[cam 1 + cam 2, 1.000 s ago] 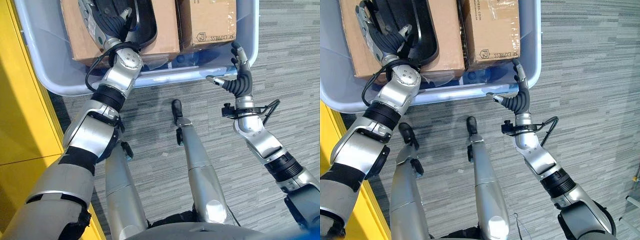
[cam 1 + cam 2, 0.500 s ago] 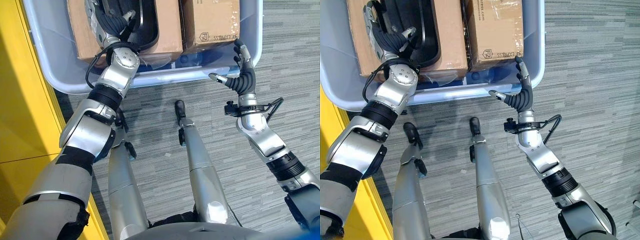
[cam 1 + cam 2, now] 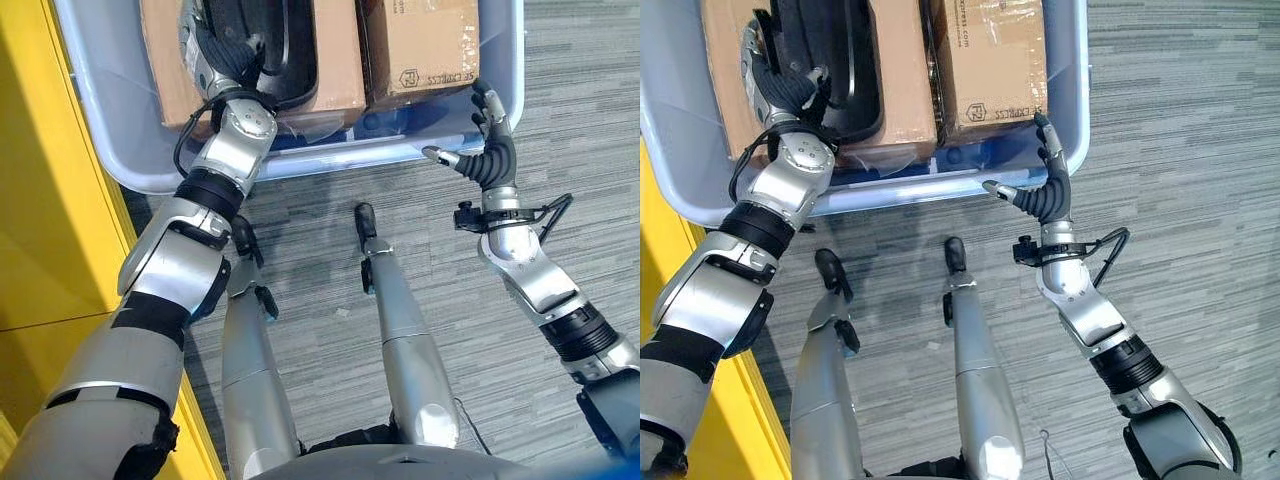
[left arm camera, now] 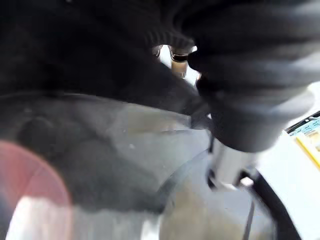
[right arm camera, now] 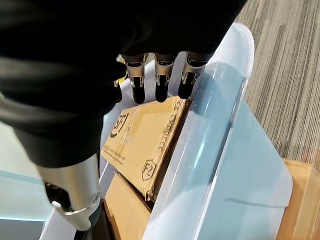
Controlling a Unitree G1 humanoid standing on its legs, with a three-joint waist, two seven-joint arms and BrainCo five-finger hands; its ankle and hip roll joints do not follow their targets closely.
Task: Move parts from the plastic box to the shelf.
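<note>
A pale blue translucent plastic box sits on grey striped carpet, holding two brown cardboard boxes and a black moulded plastic part. The left hand reaches over that part; its grip cannot be told. The right hand hovers at the box's near rim, fingers straight, thumb spread.

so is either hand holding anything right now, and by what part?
Right hand: nothing, fingers open at the pale blue plastic box's rim. Left hand lies on the black part; any hold cannot be told.
</note>
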